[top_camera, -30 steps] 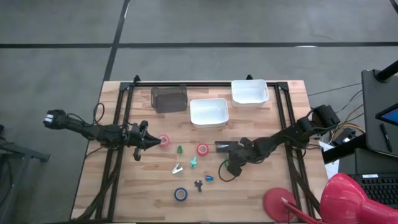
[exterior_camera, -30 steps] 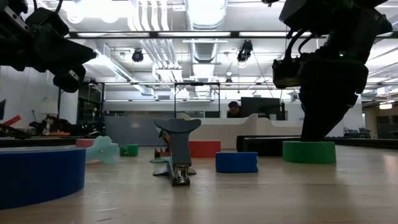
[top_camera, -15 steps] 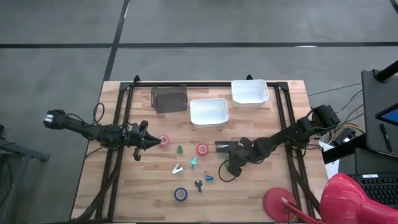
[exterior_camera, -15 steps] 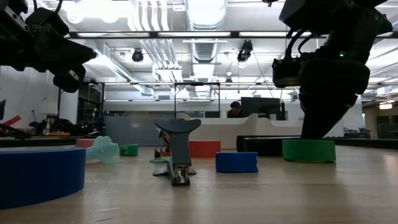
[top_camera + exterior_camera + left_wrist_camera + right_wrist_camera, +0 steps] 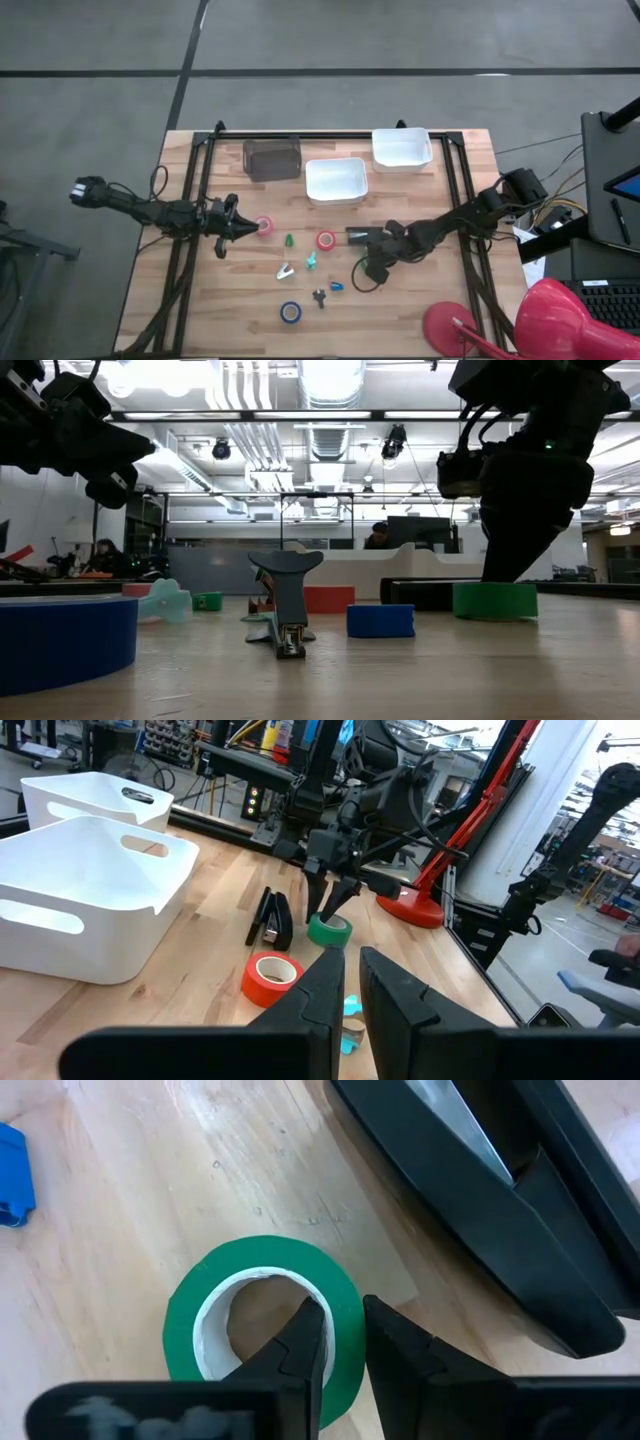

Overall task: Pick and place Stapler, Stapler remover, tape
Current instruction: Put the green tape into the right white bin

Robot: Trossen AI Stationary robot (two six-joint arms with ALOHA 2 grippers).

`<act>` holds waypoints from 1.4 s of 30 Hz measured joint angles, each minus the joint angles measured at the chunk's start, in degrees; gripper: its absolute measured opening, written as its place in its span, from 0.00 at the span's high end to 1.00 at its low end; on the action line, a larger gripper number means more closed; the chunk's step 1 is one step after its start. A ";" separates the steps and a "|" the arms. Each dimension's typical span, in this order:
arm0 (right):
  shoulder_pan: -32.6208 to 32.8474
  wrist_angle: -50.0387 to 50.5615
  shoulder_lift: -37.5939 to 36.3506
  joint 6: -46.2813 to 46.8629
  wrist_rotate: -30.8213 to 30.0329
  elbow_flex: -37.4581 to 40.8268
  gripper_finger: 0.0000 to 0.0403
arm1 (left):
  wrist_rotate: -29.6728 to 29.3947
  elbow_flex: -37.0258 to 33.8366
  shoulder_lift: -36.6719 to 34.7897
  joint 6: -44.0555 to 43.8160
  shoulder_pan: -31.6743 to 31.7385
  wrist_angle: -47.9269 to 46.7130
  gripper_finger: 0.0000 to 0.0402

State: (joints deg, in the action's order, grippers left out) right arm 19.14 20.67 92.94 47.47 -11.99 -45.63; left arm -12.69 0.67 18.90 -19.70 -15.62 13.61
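Note:
The green tape roll (image 5: 258, 1320) lies flat on the table beside the black stapler (image 5: 500, 1210). My right gripper (image 5: 345, 1342) comes down on it, shut on its wall; it also shows in the high view (image 5: 372, 268) and the low view (image 5: 505, 565). The stapler (image 5: 360, 235) lies just beyond the roll. The red roll (image 5: 326, 240), the pink roll (image 5: 264, 226) and the blue roll (image 5: 290, 312) lie flat on the wood. A dark staple remover (image 5: 285, 600) stands near the blue roll. My left gripper (image 5: 245, 230) hovers shut above the table, next to the pink roll. My right gripper pinches the green roll's wall (image 5: 345, 1312) on the side toward the stapler, one finger (image 5: 300, 1345) inside the ring and one (image 5: 400, 1360) outside. The fingers come from above, pointing down. The roll lies flat at table height.
Two white bins (image 5: 336, 180) (image 5: 402, 148) and a dark box (image 5: 271, 158) stand along the far edge. Small teal (image 5: 311, 260), green (image 5: 289, 241) and blue (image 5: 336, 287) pieces and a pale claw-like piece (image 5: 286, 271) lie mid-table. A red lamp base (image 5: 455, 325) sits at the near right corner.

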 joint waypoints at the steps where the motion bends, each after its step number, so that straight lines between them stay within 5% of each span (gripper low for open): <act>1: 0.00 0.06 -0.36 -0.16 0.00 0.00 0.85 | 0.00 0.01 0.00 0.00 -0.01 0.00 0.90; 17: -0.07 0.59 -10.24 -5.65 -2.42 -0.02 0.85 | 0.00 0.00 -0.02 0.00 0.00 0.00 0.90; 27: -1.01 5.54 -19.63 -7.76 -12.45 0.01 0.85 | 0.00 0.00 -0.02 0.00 -0.01 0.00 0.90; 42: -6.56 13.77 -24.97 -9.27 -17.01 0.11 0.85 | 0.00 0.02 0.00 0.00 -0.01 -0.13 0.90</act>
State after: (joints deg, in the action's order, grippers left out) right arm 12.58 34.44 67.96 38.20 -29.00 -45.51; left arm -12.69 0.69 18.90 -19.70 -15.63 13.47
